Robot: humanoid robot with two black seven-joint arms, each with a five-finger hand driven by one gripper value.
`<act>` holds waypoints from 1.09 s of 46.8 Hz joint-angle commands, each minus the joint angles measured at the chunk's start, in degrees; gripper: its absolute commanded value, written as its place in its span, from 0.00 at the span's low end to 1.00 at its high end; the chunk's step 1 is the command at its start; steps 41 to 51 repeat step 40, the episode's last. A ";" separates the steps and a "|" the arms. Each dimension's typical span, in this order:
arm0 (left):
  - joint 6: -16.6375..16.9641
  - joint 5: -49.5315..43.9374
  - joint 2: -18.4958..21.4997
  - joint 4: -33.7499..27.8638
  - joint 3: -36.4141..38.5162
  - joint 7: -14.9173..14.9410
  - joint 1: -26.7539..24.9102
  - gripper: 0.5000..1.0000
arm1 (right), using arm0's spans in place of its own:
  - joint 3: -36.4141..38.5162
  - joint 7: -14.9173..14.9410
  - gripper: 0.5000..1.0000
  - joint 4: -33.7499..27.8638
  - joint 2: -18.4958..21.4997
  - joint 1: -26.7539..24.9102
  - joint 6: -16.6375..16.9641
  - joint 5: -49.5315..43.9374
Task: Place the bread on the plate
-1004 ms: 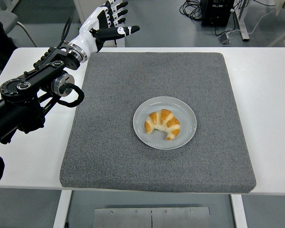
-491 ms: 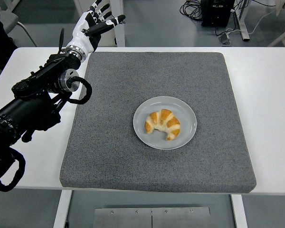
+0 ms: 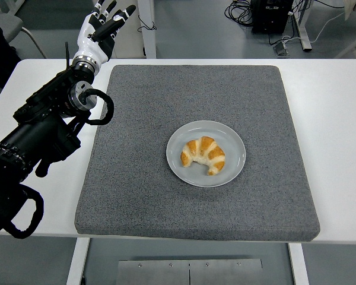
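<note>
A golden croissant lies on the pale grey plate near the middle of the grey mat. My left hand is far from it, raised beyond the table's far left corner, fingers spread and holding nothing. Its black arm stretches along the left side of the table. The right arm is out of view.
The mat covers most of the white table. Beyond the far edge, on the floor, are cables and a black box. A dark chair or figure edge shows at the top left.
My left hand has swung leftward and back, away from the mat's far edge, and the near part of the arm has moved toward the right. The croissant and plate have not moved.
</note>
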 commanded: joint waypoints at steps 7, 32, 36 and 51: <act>-0.98 -0.09 -0.23 0.39 0.00 -0.08 1.19 0.91 | 0.09 0.00 1.00 0.09 0.00 0.15 -0.02 0.00; -4.06 0.00 -1.20 4.96 0.00 -3.16 4.79 0.92 | 0.18 0.00 1.00 0.62 0.00 0.41 0.15 0.00; -4.06 -0.09 -1.20 4.96 0.00 -3.16 5.23 0.91 | 0.00 0.00 1.00 0.62 0.00 0.41 0.15 0.00; -4.15 -0.09 -1.20 4.96 0.00 -3.42 5.32 0.91 | -0.09 0.00 1.00 0.62 0.00 0.32 0.15 0.00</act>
